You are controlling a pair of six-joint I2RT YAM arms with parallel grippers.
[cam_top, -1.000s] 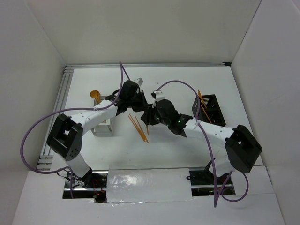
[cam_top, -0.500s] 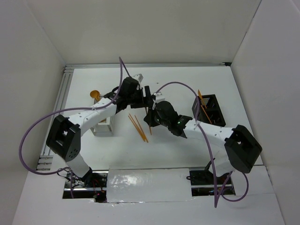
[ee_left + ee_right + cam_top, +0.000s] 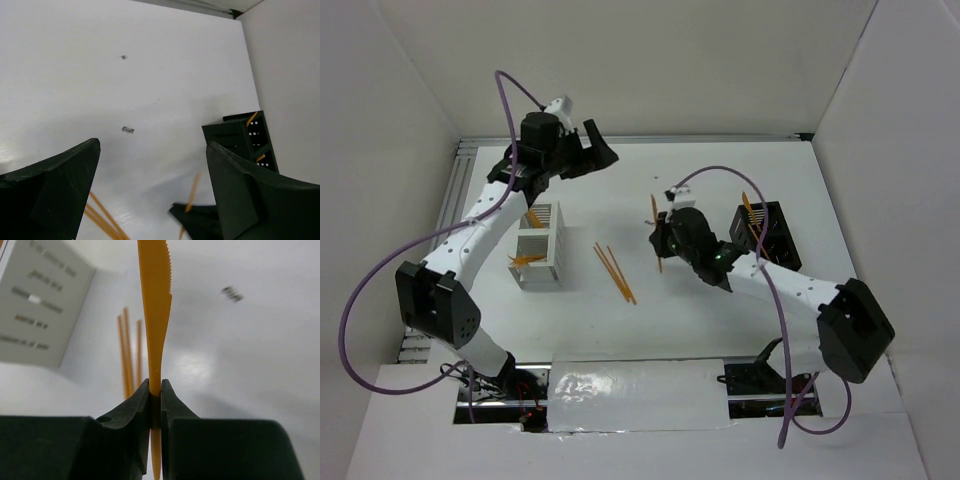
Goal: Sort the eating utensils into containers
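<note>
My right gripper [image 3: 660,236] [image 3: 155,387] is shut on an orange serrated knife [image 3: 156,315] [image 3: 655,208], holding it near upright above the middle of the table. My left gripper [image 3: 601,146] [image 3: 152,145] hangs raised at the far left with its jaws wide open and nothing between them. The white container [image 3: 540,245] [image 3: 40,310] holds orange utensils [image 3: 530,238]. The black container [image 3: 767,232] [image 3: 244,136] on the right also has orange utensils [image 3: 750,212] sticking out. Three thin orange sticks [image 3: 616,272] [image 3: 127,357] [image 3: 102,220] lie loose on the table between the containers.
White walls enclose the table on the left, back and right. A metal rail [image 3: 455,215] runs along the left edge. Purple cables [image 3: 720,172] loop over both arms. A small dark speck [image 3: 128,130] lies on the tabletop.
My left gripper has opened and swung up and back towards the far left. My right gripper has closed on the orange knife and carried it a little to the right.
</note>
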